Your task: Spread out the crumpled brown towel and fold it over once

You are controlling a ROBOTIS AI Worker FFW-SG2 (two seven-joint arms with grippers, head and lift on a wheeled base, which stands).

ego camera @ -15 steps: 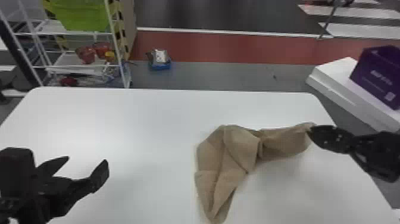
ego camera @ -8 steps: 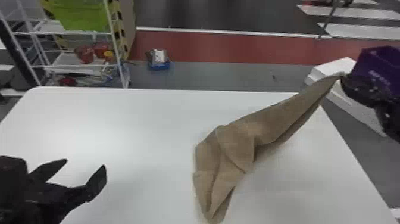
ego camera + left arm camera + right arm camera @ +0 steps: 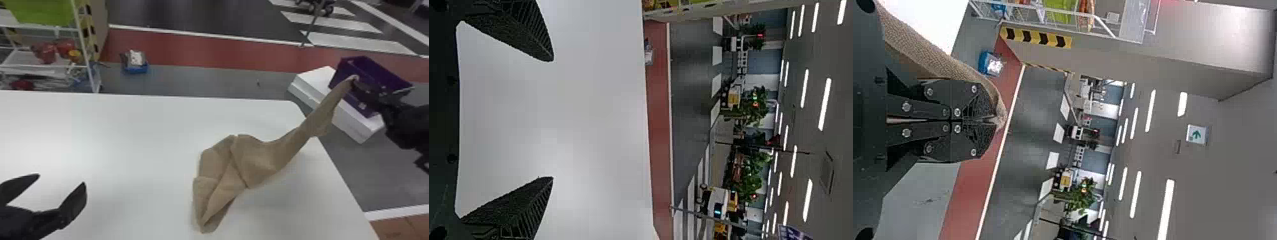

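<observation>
Jaws stand wide and empty on your left gripper (image 3: pixel 61 179), low over the near left of the white desk (image 3: pixel 127 143) and well apart from the cloth. Next out lies the brown towel (image 3: pixel 255 159): its near end narrows to a point on the desk, its middle is doubled over in about 3 overlapping flaps, and its far right end rises as a twisted strip past the desk's right edge. That end is in your right gripper (image 3: pixel 995 120), jaws closed on the fabric at their very tips.

The step in hand looks like opening the bunch by 1 raised end; the fold should wait. Lift gently until the doubled layers peel apart under their own weight, because a hard sideways pull would likely just slide the whole bundle. Watch that thin pinch, which could slip. You may want your left jaws to take a free corner of the bunched part, so 2 corners share the spread. Then lower the cloth inward, so none droops off the edge.

Beyond, a purple bin (image 3: pixel 343 68) sits on a white box (image 3: pixel 357 124) behind the held end; give it room.
</observation>
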